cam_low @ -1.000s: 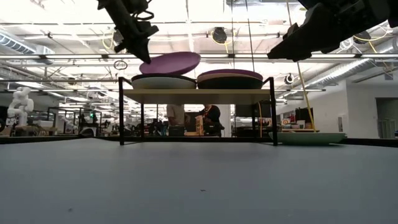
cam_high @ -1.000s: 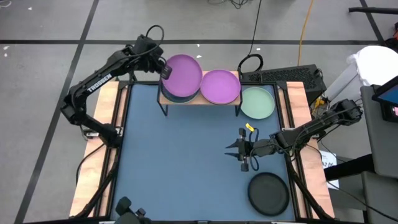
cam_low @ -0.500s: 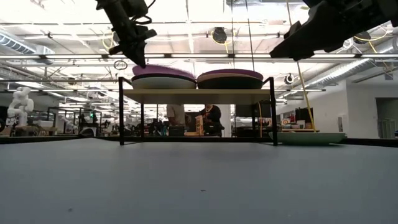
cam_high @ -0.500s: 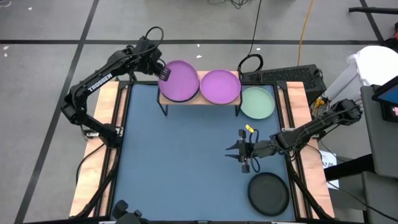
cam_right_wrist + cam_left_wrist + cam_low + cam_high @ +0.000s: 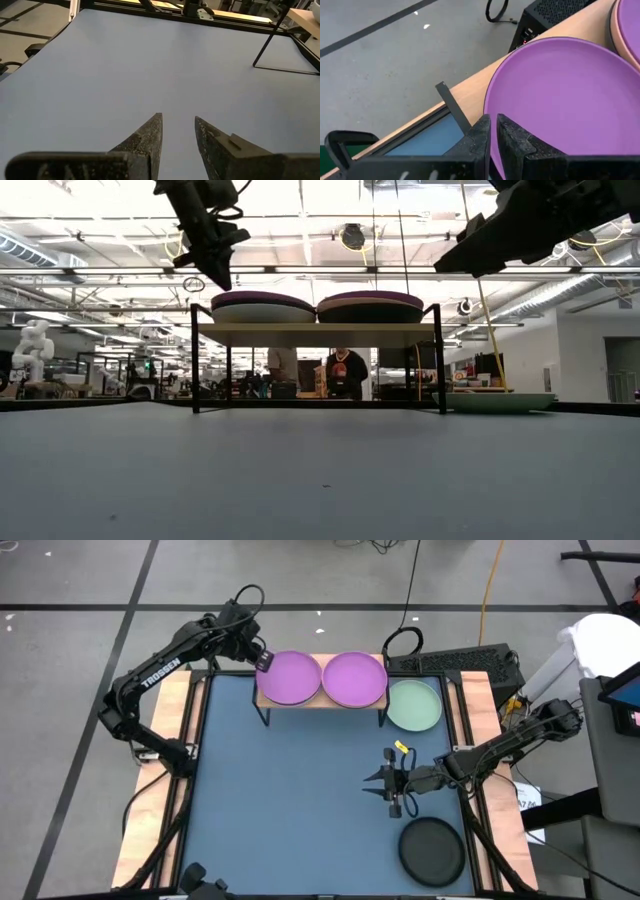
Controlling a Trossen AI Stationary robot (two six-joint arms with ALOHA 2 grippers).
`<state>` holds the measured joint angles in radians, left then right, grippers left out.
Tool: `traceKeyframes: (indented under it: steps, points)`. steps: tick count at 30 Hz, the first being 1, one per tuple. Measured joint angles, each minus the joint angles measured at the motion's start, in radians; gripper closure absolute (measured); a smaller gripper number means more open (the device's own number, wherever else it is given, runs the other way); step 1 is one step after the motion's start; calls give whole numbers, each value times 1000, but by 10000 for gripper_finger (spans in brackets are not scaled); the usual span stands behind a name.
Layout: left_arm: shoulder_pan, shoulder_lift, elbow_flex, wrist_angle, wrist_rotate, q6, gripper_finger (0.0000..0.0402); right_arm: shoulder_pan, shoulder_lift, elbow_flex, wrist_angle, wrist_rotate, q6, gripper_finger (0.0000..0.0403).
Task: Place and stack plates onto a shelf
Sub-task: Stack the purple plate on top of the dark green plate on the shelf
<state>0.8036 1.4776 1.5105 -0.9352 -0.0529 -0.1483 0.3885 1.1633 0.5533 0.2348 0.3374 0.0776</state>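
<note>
Purple plate (image 5: 289, 677) now flat on stack; left fingers (image 5: 265, 660) released.

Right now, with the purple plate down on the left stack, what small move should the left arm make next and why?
Probably back the left gripper away from the shelf. The purple plate lies flat on its stack and the fingers sit at its rim with only a narrow gap, so pulling back clears it. A green plate and dark plate wait on the table.

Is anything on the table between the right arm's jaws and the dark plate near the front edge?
Nothing visible. The right gripper hangs over bare tabletop, jaws apart and empty; the dark plate lies just in front of it, with open surface between.
</note>
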Motion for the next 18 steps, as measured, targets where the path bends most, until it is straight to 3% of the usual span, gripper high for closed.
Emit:
traceKeyframes:
  steps: [7,18]
  points:
    - [-45,0,0,-68,19,70,364,0,0,0,0,0,8,303]
    - [-316,0,0,-156,-16,94,372,34,0,0,0,0,16,303]
